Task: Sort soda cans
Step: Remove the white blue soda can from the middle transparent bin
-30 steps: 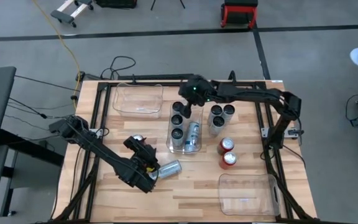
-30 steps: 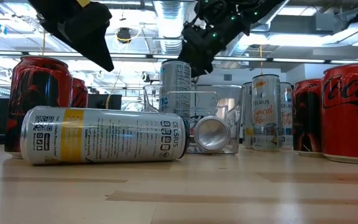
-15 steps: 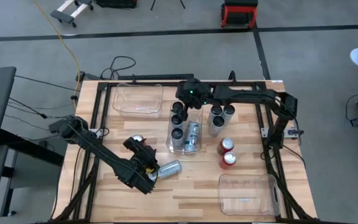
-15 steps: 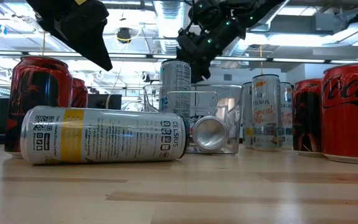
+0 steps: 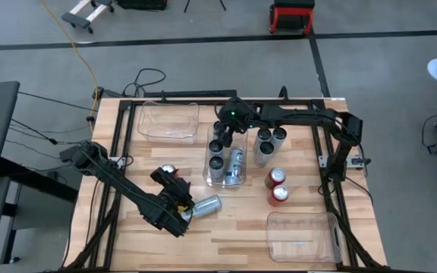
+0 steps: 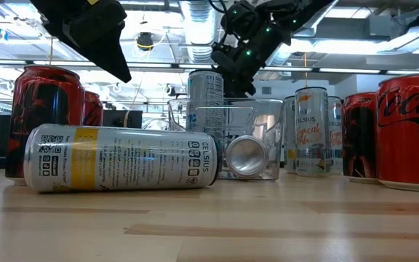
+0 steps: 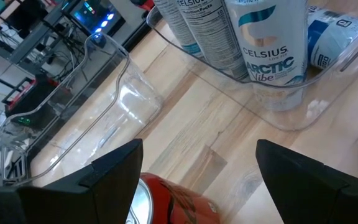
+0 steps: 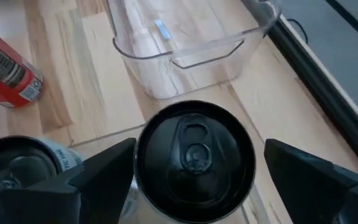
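Observation:
A clear middle bin (image 5: pixel 226 184) holds several upright dark-topped soda cans and one lying can (image 5: pixel 236 161). My right gripper (image 8: pixel 194 186) hangs open above the bin's far end. Its fingers stand on either side of a black-topped can (image 8: pixel 194 155), which stands upright. My left gripper (image 7: pixel 197 180) stays open near the table's left, just above a red can (image 7: pixel 166 199) that stands on the wood. A silver can (image 5: pixel 207 205) lies on its side near the left arm. Three grey cans (image 5: pixel 268 140) and two red cans (image 5: pixel 278 186) stand to the right of the bin.
An empty clear bin (image 5: pixel 169 121) sits at the far left, and another (image 5: pixel 302 235) at the near right. A black frame (image 5: pixel 120 152) rims the table. Bare wood lies along the near edge.
My right gripper has tipped a little further down over the far end of the middle bin. The cans stand as they did.

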{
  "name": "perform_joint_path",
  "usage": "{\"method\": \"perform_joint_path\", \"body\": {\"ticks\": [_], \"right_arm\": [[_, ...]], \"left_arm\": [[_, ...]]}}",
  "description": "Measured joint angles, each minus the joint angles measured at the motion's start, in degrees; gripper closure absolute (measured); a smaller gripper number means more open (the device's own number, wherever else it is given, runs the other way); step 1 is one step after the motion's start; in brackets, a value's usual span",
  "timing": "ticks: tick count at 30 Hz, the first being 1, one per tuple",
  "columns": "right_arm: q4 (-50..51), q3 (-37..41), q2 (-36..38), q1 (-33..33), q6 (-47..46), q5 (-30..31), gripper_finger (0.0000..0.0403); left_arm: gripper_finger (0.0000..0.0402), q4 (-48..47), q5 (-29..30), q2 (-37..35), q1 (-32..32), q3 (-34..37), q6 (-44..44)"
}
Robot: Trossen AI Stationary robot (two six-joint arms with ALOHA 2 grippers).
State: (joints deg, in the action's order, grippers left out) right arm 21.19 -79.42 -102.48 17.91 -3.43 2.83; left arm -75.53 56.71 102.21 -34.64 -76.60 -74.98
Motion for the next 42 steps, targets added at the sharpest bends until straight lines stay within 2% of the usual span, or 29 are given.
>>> {"method": "perform_joint_path", "body": {"ticks": [6, 12, 20, 30, 37, 42], "right_arm": [[-0.5, 0.0, 0.0, -0.4, 0.9, 0.0, 0.0078], [-0.9, 0.0, 0.0, -0.4, 1.5, 0.0, 0.0166], [0.7, 0.2, 2.9, -0.6, 3.9, 0.1, 0.0169], [10.0, 0.1, 16.2, -3.6, 4.3, 0.4, 0.0169], [15.4, 0.1, 26.5, -11.2, 1.9, 1.5, 0.0169], [20.2, 0.0, 30.0, -18.6, -2.1, 2.1, 0.0169]], "left_arm": [[0.0095, 0.0, 0.0, 0.0, 0.0, 0.0, 0.2], [0.0095, 0.0, 0.0, 0.0, 0.0, 0.0, 0.3], [0.0095, -0.1, 0.0, 0.0, -0.2, 0.0, -0.5], [0.0095, -0.8, 0.0, 0.0, -0.4, 0.0, -2.0], [0.0095, -0.6, 0.0, 0.0, -0.4, 0.0, -2.3], [0.0095, -0.5, 0.0, 0.0, -0.4, -0.6, -2.4]]}}
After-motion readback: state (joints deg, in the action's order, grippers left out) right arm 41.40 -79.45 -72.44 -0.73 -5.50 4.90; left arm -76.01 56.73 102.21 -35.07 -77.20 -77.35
